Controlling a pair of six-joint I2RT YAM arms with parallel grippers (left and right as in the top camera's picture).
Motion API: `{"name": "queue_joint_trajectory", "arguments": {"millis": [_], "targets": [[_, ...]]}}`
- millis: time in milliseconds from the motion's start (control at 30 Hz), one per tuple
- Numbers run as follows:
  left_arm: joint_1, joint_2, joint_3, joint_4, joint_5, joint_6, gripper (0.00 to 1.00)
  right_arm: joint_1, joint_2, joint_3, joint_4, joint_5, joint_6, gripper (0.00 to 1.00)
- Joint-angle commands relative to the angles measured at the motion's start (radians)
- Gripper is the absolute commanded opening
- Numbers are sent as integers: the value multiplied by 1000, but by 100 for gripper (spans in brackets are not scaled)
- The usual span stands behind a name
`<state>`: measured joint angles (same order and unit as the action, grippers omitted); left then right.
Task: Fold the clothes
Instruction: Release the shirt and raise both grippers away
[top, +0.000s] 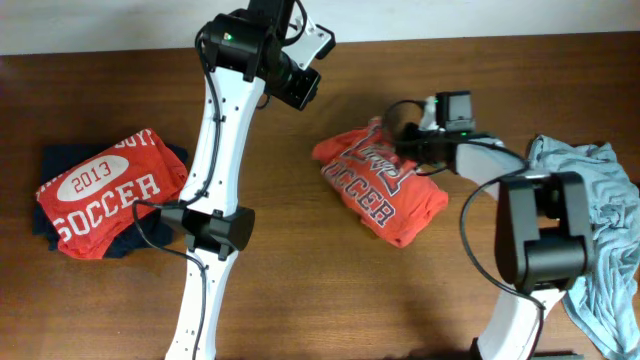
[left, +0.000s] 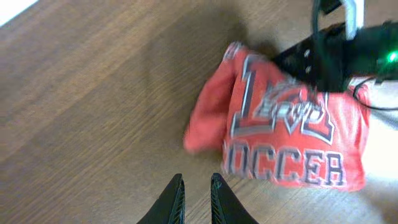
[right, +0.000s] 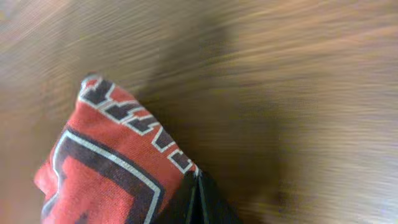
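The folded orange-red shirt (top: 385, 190) lies mid-worktop, its long axis running far-left to near-right. My right hand (right: 196, 186) is pressed together at its far edge. My left hand (left: 197, 186), almost together and empty, hangs just left.
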<state>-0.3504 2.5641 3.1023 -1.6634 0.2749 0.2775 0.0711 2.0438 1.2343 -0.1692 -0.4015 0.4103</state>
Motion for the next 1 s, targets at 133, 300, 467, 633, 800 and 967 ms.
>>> {"name": "queue_joint_trajectory", "arguments": {"millis": [133,300,467,633,800,967], "targets": [[25,7,21,-15,-82,11,16,81,12,54,-66,-357,-348,6],[59,7,21,-24,-82,6,38,37,-34,142,-243,-378,-377,4],[120,-21,21,-24,-146,-65,50,-50,-163,245,-444,-357,-378,16],[185,-150,21,-24,-153,-80,55,-112,-309,317,-676,-229,-378,16],[214,-340,-47,-24,-235,-163,57,-105,-455,317,-853,-88,-381,16],[213,-580,-359,-24,-257,-177,57,-105,-526,317,-954,-56,-381,20]]}}
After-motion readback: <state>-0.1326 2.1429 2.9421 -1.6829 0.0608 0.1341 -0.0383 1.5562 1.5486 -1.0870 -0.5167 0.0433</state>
